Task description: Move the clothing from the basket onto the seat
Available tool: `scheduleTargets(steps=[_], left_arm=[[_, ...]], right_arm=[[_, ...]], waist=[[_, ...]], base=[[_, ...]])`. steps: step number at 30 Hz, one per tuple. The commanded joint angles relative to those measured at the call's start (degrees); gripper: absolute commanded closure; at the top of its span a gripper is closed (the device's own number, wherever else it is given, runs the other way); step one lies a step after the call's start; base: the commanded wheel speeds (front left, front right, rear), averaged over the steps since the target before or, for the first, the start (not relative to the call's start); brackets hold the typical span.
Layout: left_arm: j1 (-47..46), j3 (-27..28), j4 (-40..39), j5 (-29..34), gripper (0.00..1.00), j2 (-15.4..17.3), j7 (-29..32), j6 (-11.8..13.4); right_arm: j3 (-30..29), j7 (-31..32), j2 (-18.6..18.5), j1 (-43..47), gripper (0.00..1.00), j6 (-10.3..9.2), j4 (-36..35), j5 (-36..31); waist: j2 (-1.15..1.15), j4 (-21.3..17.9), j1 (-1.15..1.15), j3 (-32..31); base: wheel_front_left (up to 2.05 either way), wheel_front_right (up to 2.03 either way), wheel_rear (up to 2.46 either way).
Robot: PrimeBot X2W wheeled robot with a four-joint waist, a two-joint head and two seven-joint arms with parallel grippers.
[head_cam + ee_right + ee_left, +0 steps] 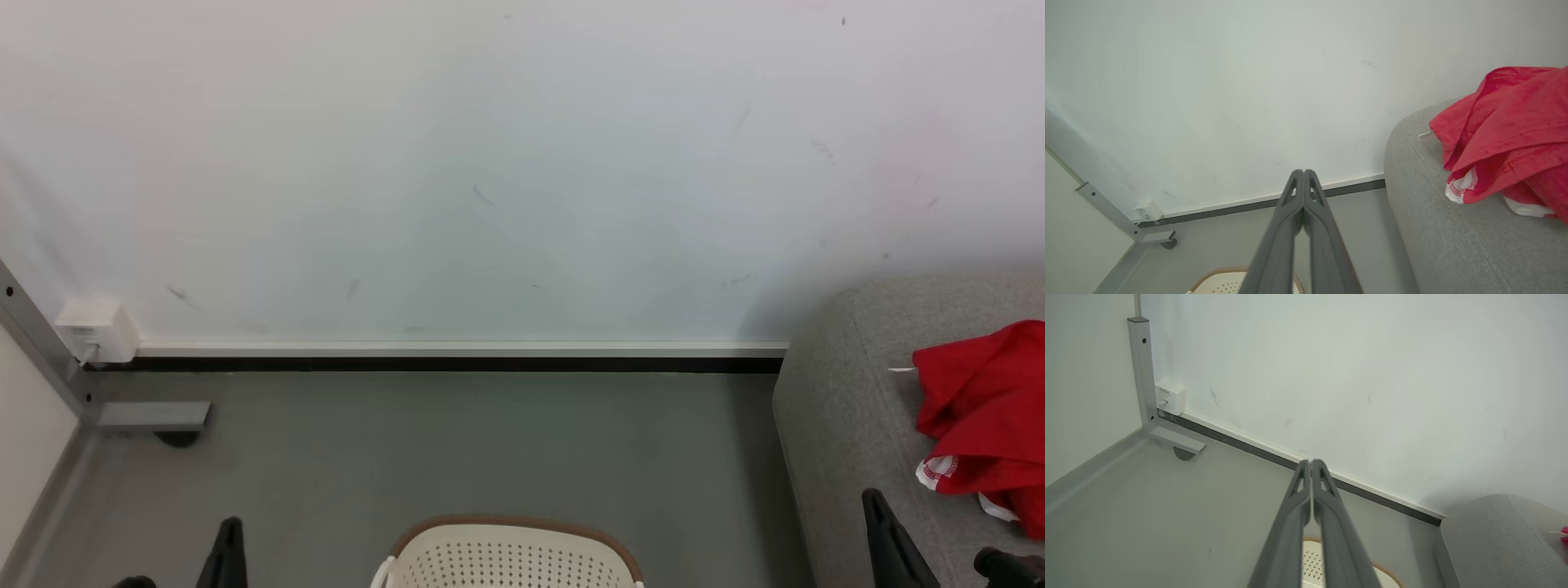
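Note:
The clothing (988, 408) is a crumpled bright red heap with white trim, lying on the seat (849, 408), a grey sofa at the right. From the right wrist the clothing (1511, 139) rests on the seat (1453, 241) near its rounded end. The basket (506, 555) stands on the floor at bottom centre; its far rim and perforated wall show, and its inside is hidden. My left gripper (231, 531) is left of the basket and my right gripper (875, 500) is over the seat's near edge. Both are shut on nothing, left gripper (1310, 462) and right gripper (1303, 171).
A white wall with a dark baseboard (457, 363) closes off the grey floor (457, 441) behind the basket. A grey metal post with a flat foot (151, 416) and a white socket box (94, 327) stand in the left corner.

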Motion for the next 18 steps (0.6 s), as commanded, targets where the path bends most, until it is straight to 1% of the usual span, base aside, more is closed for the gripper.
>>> scheduleTargets(steps=[1, 18], left_arm=[[-1.67, 0.21, -1.08, -2.87, 1.00, 0.40, 0.53, -0.20], [-3.28, 0.38, -1.53, -18.34, 1.00, -0.14, 4.31, -1.21]], right_arm=[[-0.82, 0.58, -0.21, -1.92, 1.00, -0.01, -1.00, 2.44], [-3.61, 4.44, 0.82, -3.22, 1.00, -0.02, -1.22, 16.02]], waist=[[0.00, -0.02, 0.00, 0.05], [0.00, -0.30, 0.00, 0.53]], base=[[0.00, 0.00, 0.00], [0.00, 0.00, 0.00]])
